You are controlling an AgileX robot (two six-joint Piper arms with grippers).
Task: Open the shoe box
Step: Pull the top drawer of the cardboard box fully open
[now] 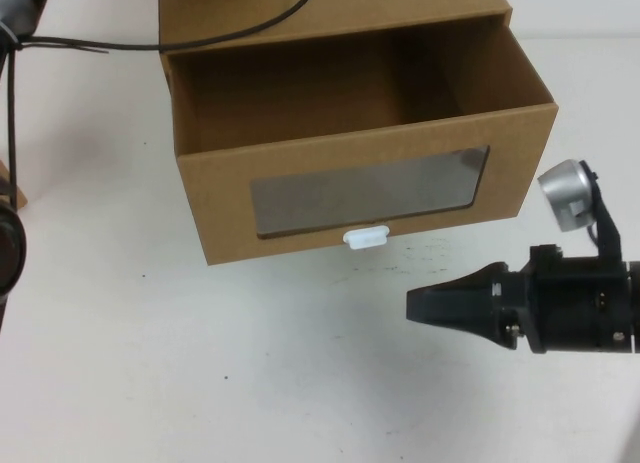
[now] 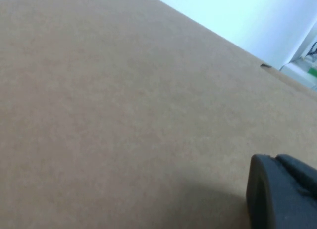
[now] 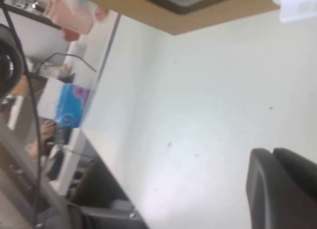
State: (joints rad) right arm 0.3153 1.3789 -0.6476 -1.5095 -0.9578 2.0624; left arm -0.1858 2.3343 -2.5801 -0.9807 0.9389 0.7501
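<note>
One left arm (image 1: 8,245) shows only as a dark edge at the far left of the high view. The left gripper (image 2: 276,189) appears only in its own wrist view, fingers closed together with nothing between them, just above a broad plain cardboard face that fills that picture.

One black cable (image 1: 250,27) runs from the left across the top of the one shoe box (image 1: 340,8). The box sits at the far middle of the white counter (image 1: 200,383). It is brown cardboard, made of an outer sleeve and one drawer (image 1: 215,198), which is slid out toward the robot with its inside bare. The drawer's front has one dark see-through window (image 1: 370,191) and, below it, one small white pull tab (image 1: 366,237).

The right gripper (image 1: 415,306) hangs over the counter, near the drawer's front and to the right of the tab. It points left with its fingers closed on nothing. One silver camera (image 1: 565,193) sits on that wrist.

Only the right wrist view shows what lies past the counter's edge: a blue packet (image 3: 72,104) and a pink object (image 3: 74,16). It also catches the drawer's lower edge and the tab, blurred.
</note>
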